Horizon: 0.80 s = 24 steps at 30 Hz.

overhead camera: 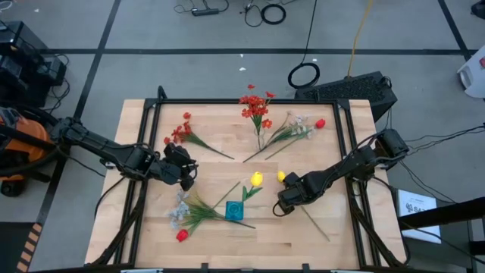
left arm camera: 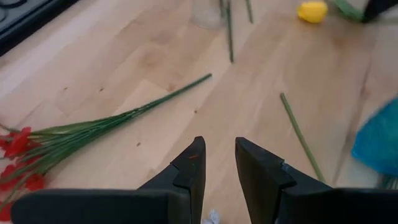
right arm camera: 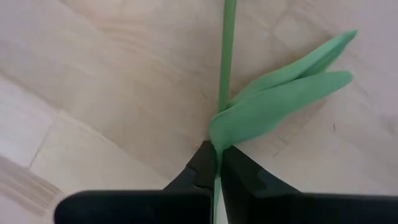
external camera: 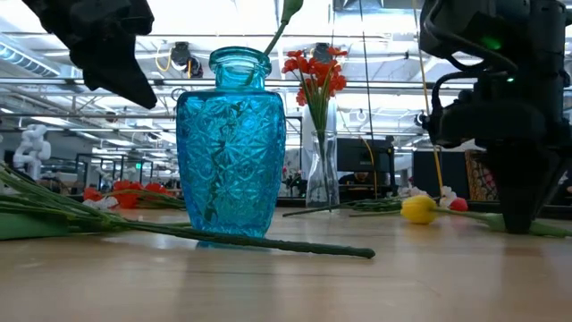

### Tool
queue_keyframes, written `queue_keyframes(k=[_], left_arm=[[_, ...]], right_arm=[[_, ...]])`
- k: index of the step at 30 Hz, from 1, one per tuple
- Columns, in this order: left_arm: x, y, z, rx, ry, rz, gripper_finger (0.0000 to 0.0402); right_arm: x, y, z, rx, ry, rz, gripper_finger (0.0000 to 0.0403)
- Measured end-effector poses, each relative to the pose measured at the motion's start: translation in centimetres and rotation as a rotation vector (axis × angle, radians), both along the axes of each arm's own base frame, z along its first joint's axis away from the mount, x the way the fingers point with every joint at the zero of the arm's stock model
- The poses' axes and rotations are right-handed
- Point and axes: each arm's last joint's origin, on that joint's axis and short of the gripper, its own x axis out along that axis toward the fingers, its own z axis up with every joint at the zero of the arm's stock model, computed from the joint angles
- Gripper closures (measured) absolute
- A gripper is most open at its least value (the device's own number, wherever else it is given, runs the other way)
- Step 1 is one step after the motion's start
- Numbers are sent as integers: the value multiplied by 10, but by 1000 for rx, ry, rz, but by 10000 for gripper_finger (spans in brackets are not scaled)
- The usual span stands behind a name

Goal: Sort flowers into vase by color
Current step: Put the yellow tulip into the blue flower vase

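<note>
A blue glass vase (overhead camera: 234, 211) (external camera: 231, 143) stands near the table's near edge and holds one yellow tulip (overhead camera: 257, 180). A second yellow tulip (overhead camera: 281, 177) (external camera: 418, 209) lies to its right. My right gripper (overhead camera: 286, 199) (right arm camera: 217, 163) is shut on that tulip's stem. A clear vase (external camera: 320, 183) toward the far edge holds red sprays (overhead camera: 256, 106). My left gripper (overhead camera: 182, 171) (left arm camera: 219, 174) hovers open over bare wood, left of the blue vase. A red spray (overhead camera: 180, 133) (left arm camera: 25, 149) lies beyond it. My right gripper pinches the lying yellow tulip's green stem (right arm camera: 219, 149) between its two fingers, right where the leaves (right arm camera: 280, 99) branch off. The fingers come down from above, nearly upright. The stem runs on ahead of them along the wood, and the bud rests on the table.
A pale white-lavender spray (overhead camera: 297, 129) with a red bud (overhead camera: 320, 123) lies right of the clear vase. A bundle of pale sprays and a red bud (overhead camera: 182, 236) lies at the near left, its stems (external camera: 268, 241) crossing in front of the blue vase.
</note>
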Motion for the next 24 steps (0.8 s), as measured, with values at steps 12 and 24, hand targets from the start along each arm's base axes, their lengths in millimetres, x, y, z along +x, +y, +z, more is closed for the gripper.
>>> queue_keyframes(k=[12,24], left_arm=[[1,-2,0,-34,17,-61,309],[1,-2,0,-31,19,-60,309]], right_arm=[[-10,24,22,-37,-145,317,402],[-48,36,98,-229,-510,551,402]])
